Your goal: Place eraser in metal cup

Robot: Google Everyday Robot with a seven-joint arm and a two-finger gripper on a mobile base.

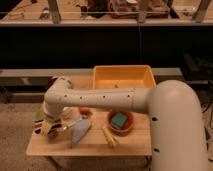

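My gripper (pixel 51 128) hangs from the white arm (pixel 100 102) low over the left end of the wooden table (pixel 125 146). A small dark and reddish piece shows at the gripper; it may be the eraser, but I cannot tell for sure. I cannot make out the metal cup; the gripper and wrist cover that spot. A pale green cup (pixel 39 116) stands just left of the gripper.
A yellow bin (pixel 122 77) stands at the back. A dark red bowl (pixel 131 127) holds a teal sponge (pixel 119 120). A grey-blue wedge (pixel 80 131), a yellow stick (pixel 108 136) and a small orange bowl (pixel 86 111) lie near the gripper.
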